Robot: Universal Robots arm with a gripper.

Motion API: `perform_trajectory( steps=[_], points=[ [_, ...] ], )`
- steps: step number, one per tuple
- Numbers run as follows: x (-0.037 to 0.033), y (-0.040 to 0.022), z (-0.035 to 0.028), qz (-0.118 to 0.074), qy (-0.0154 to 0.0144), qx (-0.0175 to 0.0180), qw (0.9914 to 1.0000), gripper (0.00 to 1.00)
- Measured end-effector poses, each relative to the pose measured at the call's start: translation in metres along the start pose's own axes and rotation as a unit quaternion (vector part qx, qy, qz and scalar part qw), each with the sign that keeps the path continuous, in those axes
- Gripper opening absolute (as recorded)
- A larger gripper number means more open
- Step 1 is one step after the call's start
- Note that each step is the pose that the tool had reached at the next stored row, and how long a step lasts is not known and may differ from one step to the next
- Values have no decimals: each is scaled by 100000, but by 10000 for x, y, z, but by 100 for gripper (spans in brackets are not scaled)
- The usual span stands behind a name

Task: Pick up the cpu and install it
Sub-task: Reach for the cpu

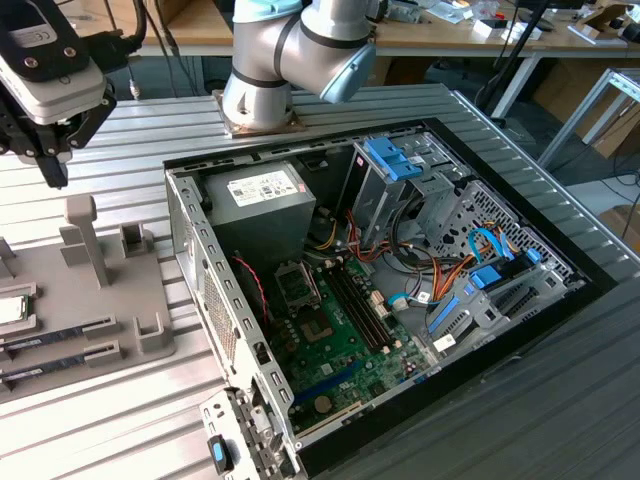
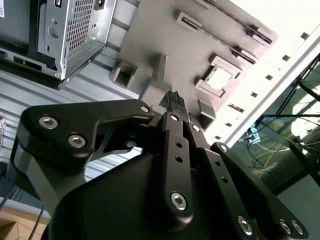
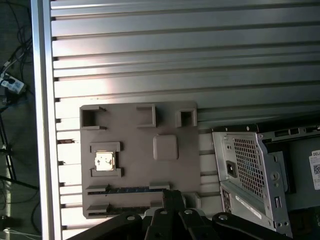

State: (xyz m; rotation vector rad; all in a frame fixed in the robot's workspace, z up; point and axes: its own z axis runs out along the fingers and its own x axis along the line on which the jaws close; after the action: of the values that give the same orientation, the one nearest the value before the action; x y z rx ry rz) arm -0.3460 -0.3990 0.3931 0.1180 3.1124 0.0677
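Nearest on the exterior view's left, two memory sticks (image 1: 45, 340) sit in slots on a grey plate (image 1: 110, 290), which rests on the ribbed bench (image 1: 130, 420). Just beyond them, at that view's left edge, the cpu (image 1: 10, 310) lies flat in a framed pocket of the plate, pale metal top up. In the first wrist view the cpu (image 3: 105, 161) sits squarely inside that frame.

My jaws are pinched together and hold nothing. They hang in the air over the plate's middle, toward its right side. The cpu is well below them and to their left, untouched.

On the exterior view's right, the open case (image 1: 190, 230) lies on the bench. The socket (image 1: 297, 287) sits toward the far end of the motherboard (image 1: 340, 340). Farthest back, my arm's base (image 1: 260, 95) stands behind the case.
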Motion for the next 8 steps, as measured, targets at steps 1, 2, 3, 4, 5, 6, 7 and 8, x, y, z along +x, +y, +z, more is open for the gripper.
perform_trajectory(
  steps=[1,2,3,4,5,6,7,8],
  points=[
    [7,0,1,2,4,3,100000,11],
    [16,-1,3,1,4,3,100000,11],
    [22,-2,5,-1,3,2,100000,11],
    [30,-3,7,0,0,1,100000,11],
    [36,-3,10,-1,1,0,100000,11],
    [47,-4,13,1,3,1,100000,11],
    [54,-5,18,-3,0,-1,100000,11],
    [63,-6,23,-1,7,5,100000,11]
  ],
)
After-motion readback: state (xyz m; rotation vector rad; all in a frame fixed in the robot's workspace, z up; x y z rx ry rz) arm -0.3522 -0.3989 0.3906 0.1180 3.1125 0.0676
